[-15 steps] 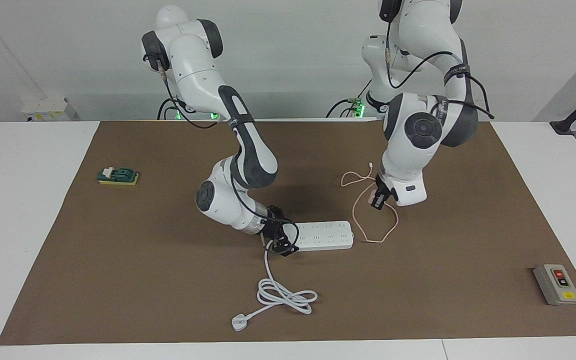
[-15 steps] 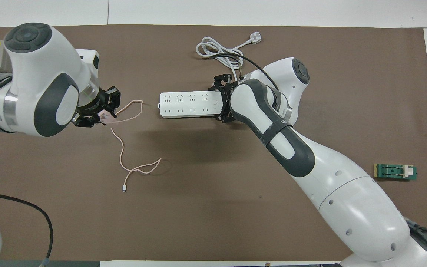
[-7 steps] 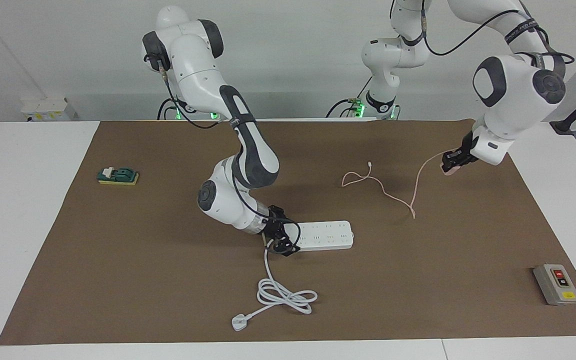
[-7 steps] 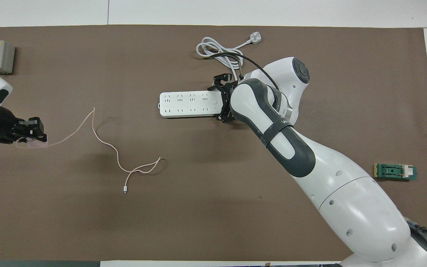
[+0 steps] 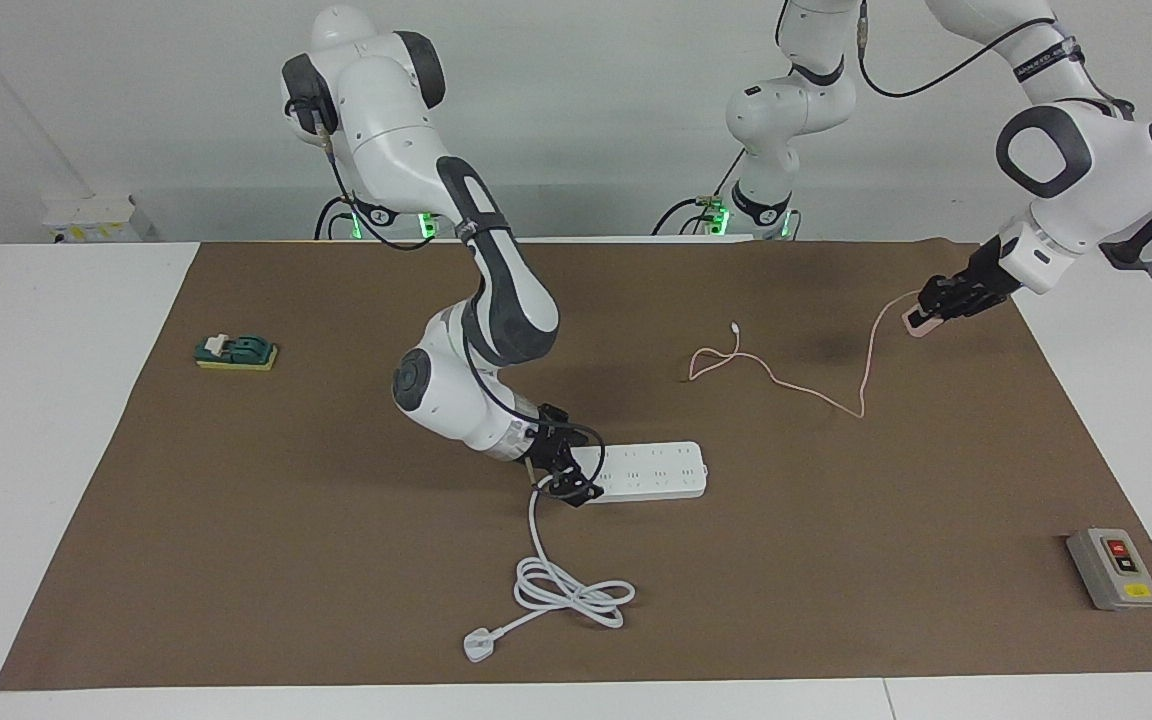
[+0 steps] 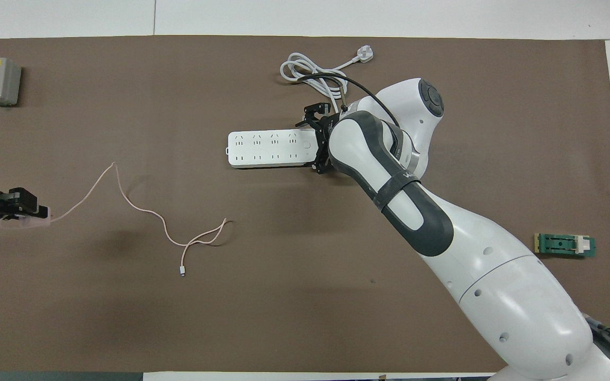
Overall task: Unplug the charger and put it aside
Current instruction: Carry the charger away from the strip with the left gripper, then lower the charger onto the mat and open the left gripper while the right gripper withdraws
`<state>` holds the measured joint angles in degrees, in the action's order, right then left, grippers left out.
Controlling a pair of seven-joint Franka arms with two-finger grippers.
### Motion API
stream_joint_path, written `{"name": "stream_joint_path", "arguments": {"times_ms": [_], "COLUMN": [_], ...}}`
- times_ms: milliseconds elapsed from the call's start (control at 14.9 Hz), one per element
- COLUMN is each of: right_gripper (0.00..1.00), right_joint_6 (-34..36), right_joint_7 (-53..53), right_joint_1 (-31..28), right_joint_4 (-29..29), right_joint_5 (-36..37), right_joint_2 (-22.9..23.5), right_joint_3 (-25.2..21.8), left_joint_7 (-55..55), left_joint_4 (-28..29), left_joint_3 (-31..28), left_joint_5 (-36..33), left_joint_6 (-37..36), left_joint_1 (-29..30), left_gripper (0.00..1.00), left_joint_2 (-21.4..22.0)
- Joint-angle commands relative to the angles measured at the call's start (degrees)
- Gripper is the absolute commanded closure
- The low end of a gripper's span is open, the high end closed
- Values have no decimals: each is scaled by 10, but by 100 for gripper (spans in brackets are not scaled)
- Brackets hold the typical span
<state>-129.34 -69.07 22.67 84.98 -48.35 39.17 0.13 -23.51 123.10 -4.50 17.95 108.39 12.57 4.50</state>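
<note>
The pale-pink charger (image 5: 914, 322) is out of the power strip. My left gripper (image 5: 928, 312) is shut on it and holds it in the air over the brown mat's edge at the left arm's end; both also show in the overhead view, the charger (image 6: 28, 222) under the gripper (image 6: 27, 210). Its thin pink cable (image 5: 776, 380) trails down onto the mat and ends in a small connector (image 6: 182, 274). The white power strip (image 5: 651, 470) lies mid-mat. My right gripper (image 5: 564, 478) is down at its cord end (image 6: 318, 143).
The strip's thick white cord (image 5: 571, 590) lies coiled with its plug (image 5: 479, 645), farther from the robots. A grey switch box (image 5: 1113, 568) stands at the left arm's end. A small green and yellow block (image 5: 236, 352) lies at the right arm's end.
My left gripper has carried the charger from beside the power strip out to the left arm's end of the mat, dragging the cable along. The right arm's elbow rose slightly.
</note>
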Motion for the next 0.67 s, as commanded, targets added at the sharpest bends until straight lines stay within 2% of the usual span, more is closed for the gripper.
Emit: {"name": "stream_joint_path", "arguments": {"times_ms": [0, 67, 336, 604], "right_gripper": [0, 0, 0, 0], "right_joint_6": [44, 66, 148, 212], "right_joint_7": [3, 5, 23, 114], "right_joint_1": [-22, -34, -71, -91], "right_joint_4": [20, 20, 19, 20], "right_joint_5": [9, 20, 134, 246], "right_joint_2": [-39, -49, -95, -153], "right_joint_3": [-7, -11, -11, -11], "left_joint_7": [-44, -55, -117, -200], "left_joint_4": [92, 107, 147, 174], "left_joint_3": [9, 9, 10, 9], "left_joint_5": [62, 99, 175, 232], "left_joint_6": [57, 63, 81, 114], "left_joint_1": [1, -3, -26, -29], "left_gripper": [100, 100, 100, 100], "left_joint_2": [41, 40, 36, 18]}}
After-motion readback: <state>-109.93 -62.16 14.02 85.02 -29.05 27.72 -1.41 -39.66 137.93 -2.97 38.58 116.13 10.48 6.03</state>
